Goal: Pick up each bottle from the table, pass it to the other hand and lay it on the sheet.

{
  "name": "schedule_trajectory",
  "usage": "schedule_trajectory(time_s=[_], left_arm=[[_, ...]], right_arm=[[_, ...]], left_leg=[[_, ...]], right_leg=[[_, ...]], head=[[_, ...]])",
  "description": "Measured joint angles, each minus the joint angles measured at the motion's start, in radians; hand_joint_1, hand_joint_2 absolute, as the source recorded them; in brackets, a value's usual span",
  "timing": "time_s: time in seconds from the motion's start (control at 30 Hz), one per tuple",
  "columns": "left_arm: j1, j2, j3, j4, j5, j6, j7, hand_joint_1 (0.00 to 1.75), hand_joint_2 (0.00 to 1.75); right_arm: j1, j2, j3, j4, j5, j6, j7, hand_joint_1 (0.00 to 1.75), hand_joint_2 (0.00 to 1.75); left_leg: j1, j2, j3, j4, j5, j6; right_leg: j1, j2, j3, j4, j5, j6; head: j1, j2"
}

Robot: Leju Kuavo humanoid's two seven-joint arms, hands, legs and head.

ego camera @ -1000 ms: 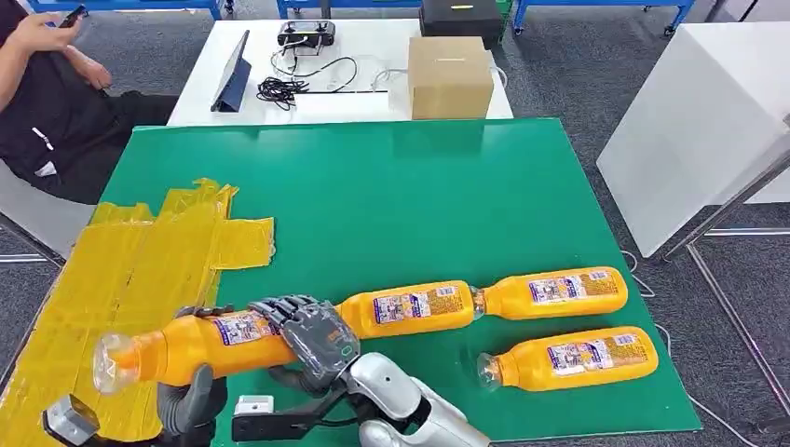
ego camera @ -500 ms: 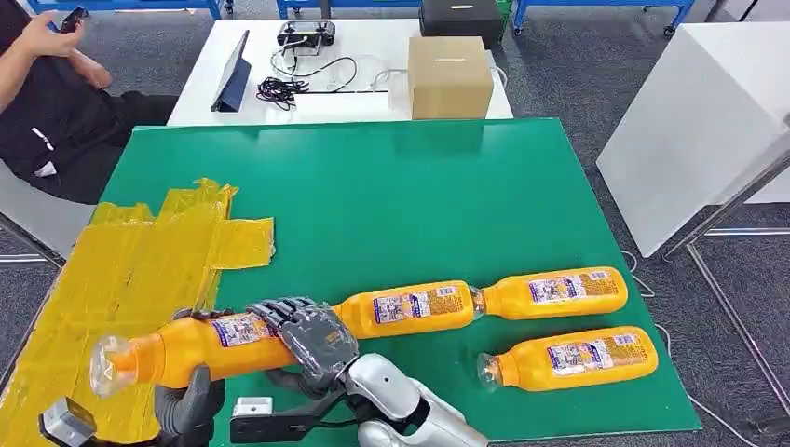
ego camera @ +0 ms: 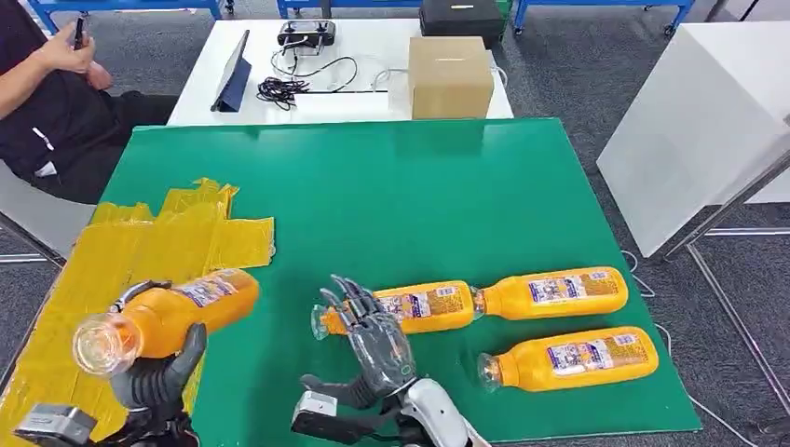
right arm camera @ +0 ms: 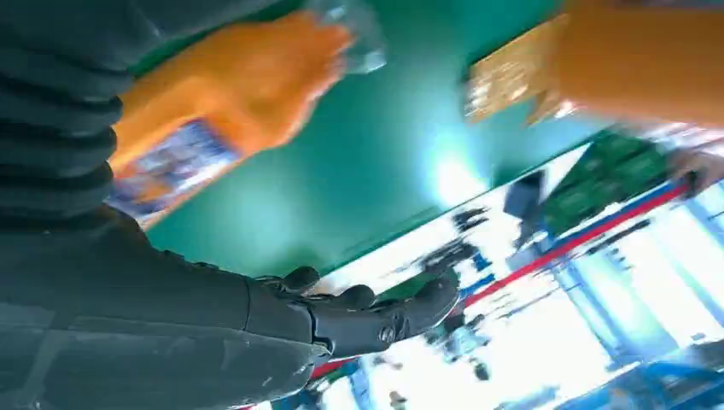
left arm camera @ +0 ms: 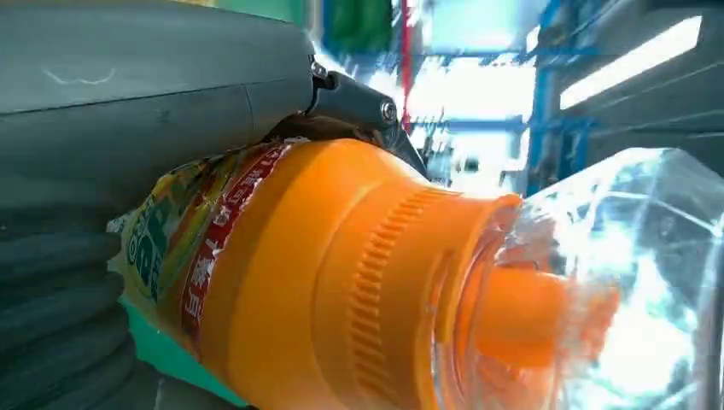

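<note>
In the right wrist view motion blur smeared the orange bottle (right arm camera: 205, 111) and the room behind it. The left hand (ego camera: 154, 377) was cut off at the head view's seven o'clock edge. The seated person (ego camera: 47, 112) ran off at ten o'clock.

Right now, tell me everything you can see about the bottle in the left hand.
The bottle is orange plastic with a printed label on its body and a clear cap over an orange ribbed neck. The left hand grips it from below, lifted above the yellow sheet and tilted, cap raised towards the camera. Nothing else touches it.
</note>
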Motion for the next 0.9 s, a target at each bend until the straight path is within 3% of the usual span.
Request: schedule_trajectory(time_s=[0.37, 0.47, 0.5, 0.6, 0.67, 0.77, 0.9], left_arm=[[-0.006, 0.009, 0.005, -0.021, -0.023, 0.027, -0.006, 1.75, 1.75], [-0.007, 0.018, -0.001, -0.029, -0.197, 0.183, -0.006, 1.75, 1.75], [-0.007, 0.026, -0.006, -0.029, -0.296, 0.257, -0.004, 1.75, 1.75], [-0.007, 0.06, -0.035, -0.022, -0.699, 0.447, 0.105, 1.75, 1.75], [-0.008, 0.087, -0.06, -0.006, -0.892, 0.495, 0.209, 1.75, 1.75], [-0.024, 0.141, -0.114, 0.054, -1.141, 0.51, 0.393, 1.75, 1.75], [-0.053, 0.205, -0.175, 0.151, -1.308, 0.492, 0.551, 1.75, 1.75]], right_arm=[[0.057, -0.05, -0.069, -0.074, 0.013, 0.0, 0.001, 0.0, 0.0], [0.069, -0.057, -0.08, -0.092, 0.017, 0.002, 0.005, 0.0, 0.0], [0.075, -0.062, -0.086, -0.104, 0.025, 0.009, 0.013, 0.0, 1.75], [0.09, -0.085, -0.107, -0.153, 0.059, 0.057, 0.049, 0.0, 1.75], [0.092, -0.1, -0.125, -0.175, 0.08, 0.081, 0.066, 0.0, 1.75], [0.091, -0.122, -0.154, -0.199, 0.103, 0.117, 0.079, 0.0, 1.75], [0.09, -0.137, -0.174, -0.216, 0.123, 0.148, 0.091, 0.0, 1.75]], left_leg=[[0.0, 0.0, 0.0, 0.0, 0.0, 0.0], [0.0, 0.0, 0.0, 0.0, 0.0, 0.0], [0.0, 0.0, 0.0, 0.0, 0.0, 0.0], [0.0, 0.0, 0.0, 0.0, 0.0, 0.0], [0.0, 0.0, 0.0, 0.0, 0.0, 0.0], [0.0, 0.0, 0.001, 0.0, 0.0, 0.0], [0.0, 0.0, 0.001, 0.0, 0.0, 0.0]], right_leg=[[0.0, 0.0, 0.0, 0.0, 0.0, 0.0], [0.0, 0.0, 0.0, 0.0, 0.0, 0.0], [0.0, 0.0, 0.0, 0.0, 0.0, 0.0], [0.0, 0.0, 0.0, 0.0, 0.0, 0.0], [0.0, 0.0, 0.0, 0.0, 0.0, 0.0], [0.0, 0.0, 0.0, 0.0, 0.0, 0.0], [0.0, 0.0, 0.001, 0.0, 0.0, 0.0]], head=[[0.0, 0.0], [0.0, 0.0], [0.0, 0.0], [0.0, 0.0], [0.0, 0.0], [0.0, 0.0], [0.0, 0.0]])
